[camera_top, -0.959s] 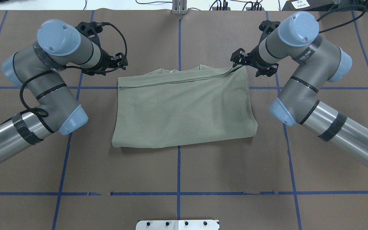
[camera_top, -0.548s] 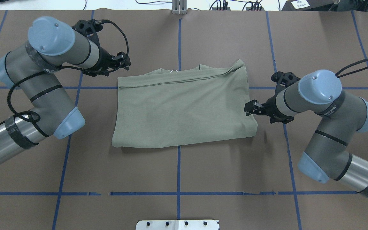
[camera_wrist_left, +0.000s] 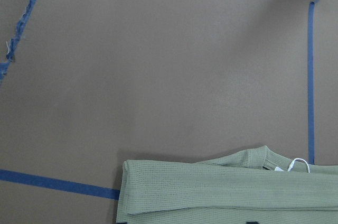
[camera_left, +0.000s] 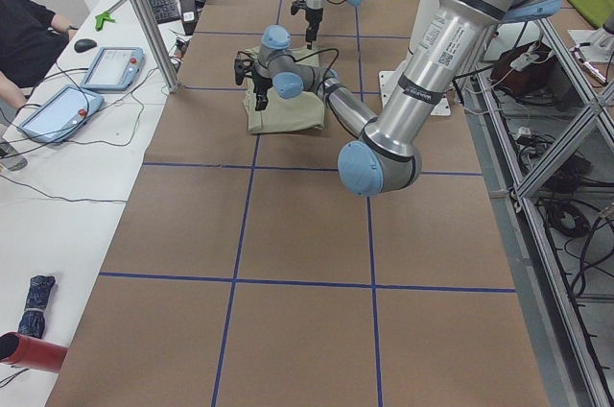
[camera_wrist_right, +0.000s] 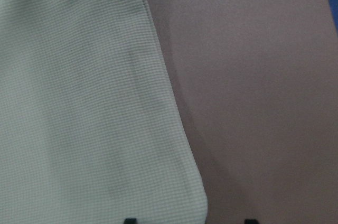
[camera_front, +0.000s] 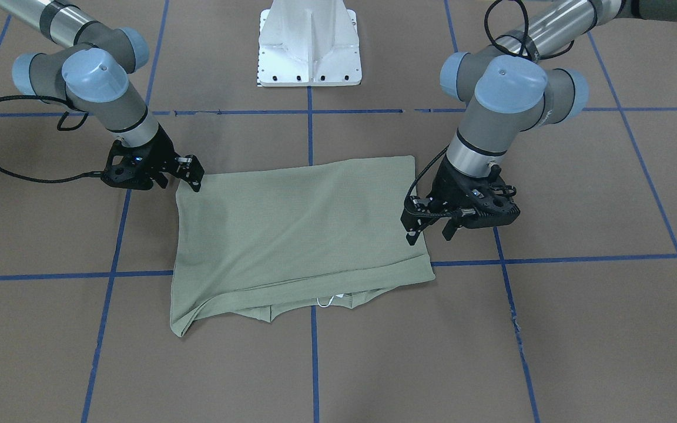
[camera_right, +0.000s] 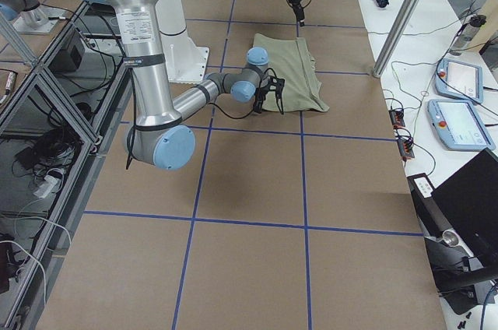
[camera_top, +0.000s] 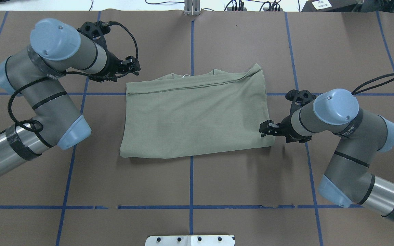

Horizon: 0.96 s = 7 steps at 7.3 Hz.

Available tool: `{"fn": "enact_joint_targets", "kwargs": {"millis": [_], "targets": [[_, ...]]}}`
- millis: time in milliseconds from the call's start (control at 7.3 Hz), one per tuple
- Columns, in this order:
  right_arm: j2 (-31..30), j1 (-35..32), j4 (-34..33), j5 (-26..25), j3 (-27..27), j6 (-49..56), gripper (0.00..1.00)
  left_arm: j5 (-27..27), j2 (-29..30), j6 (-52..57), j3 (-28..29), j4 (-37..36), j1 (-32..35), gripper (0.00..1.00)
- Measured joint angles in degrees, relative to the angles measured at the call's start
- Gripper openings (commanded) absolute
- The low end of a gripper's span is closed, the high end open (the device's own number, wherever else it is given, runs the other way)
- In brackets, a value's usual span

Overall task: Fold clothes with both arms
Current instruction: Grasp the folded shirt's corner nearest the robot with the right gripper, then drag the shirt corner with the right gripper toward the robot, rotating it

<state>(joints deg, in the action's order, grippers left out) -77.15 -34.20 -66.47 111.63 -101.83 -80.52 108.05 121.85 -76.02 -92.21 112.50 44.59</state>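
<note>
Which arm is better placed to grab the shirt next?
Probably right. The right gripper, jaws open, sits at the shirt edge by its near right corner; the left gripper hangs higher, by the far left corner.

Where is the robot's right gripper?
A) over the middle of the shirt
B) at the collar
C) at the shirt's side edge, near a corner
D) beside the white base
C: the right gripper is at the side edge of the shirt, close to the corner nearer the robot.
</note>
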Motion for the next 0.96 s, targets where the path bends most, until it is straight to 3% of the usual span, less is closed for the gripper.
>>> {"fn": "enact_joint_targets", "kwargs": {"millis": [548,959], "targets": [[-0.88,-0.03,0.07,1.48,-1.51,0.07,0.00,-0.03,-0.03,0.08,0.40,0.09,-0.16,0.75],[-9.74,2.04,0.26,1.87,-10.45,0.10,0.00,-0.17,-0.02,0.07,0.27,0.09,-0.16,0.75]]}}
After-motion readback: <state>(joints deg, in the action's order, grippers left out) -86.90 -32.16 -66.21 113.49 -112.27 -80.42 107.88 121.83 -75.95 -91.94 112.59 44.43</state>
